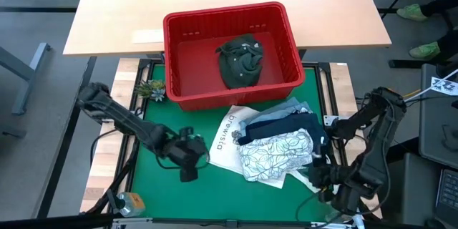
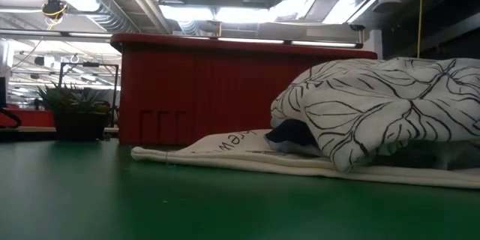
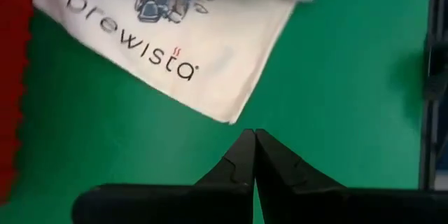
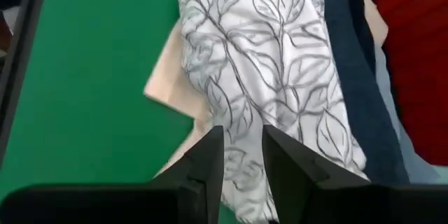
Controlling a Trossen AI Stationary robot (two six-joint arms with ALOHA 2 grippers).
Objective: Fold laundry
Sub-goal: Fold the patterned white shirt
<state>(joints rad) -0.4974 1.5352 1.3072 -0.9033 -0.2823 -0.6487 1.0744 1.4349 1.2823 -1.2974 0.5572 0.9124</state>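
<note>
The leaf-print white garment [image 1: 275, 152] lies atop the navy garment [image 1: 280, 127] and pale denim [image 1: 290, 107] on a cream "brewista" bag [image 1: 227, 137], beside the red basket [image 1: 179, 50]. Only the high view shows the olive garment [image 1: 240, 59] inside it. The left gripper [image 3: 253, 155] is closed, empty, over green mat; the right gripper [image 4: 242, 155], narrowly parted, hovers above the print.

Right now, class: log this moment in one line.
left gripper shut, empty | right gripper open over leaf-print garment | olive garment in basket
</note>
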